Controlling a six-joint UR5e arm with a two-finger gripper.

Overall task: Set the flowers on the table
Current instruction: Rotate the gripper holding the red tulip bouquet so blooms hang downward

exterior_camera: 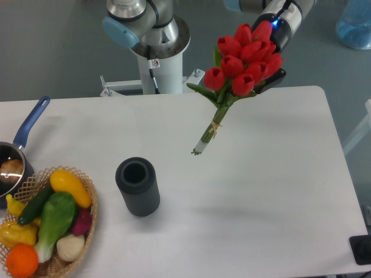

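One white table (278,191) filled most of the view, spreading below and to the left of the claw (272,61). One wicker basket (87,226) of vegetables sat far down-left of the claw, partly cut off by the bottom edge; about six or seven pieces showed in it, among them one orange and one yellow squash. One blue-handled pot (17,156) lay at the left edge, mostly out of frame. One dark ribbed cylinder (138,186) stood upright, open at the top, down-left of the claw. One bunch of flowers (243,61), roughly ten red tulips, hung in the air just in front of the claw, its tied stems slanting down-left, clear of the tabletop. The claw's fingers held the bunch up off the table.
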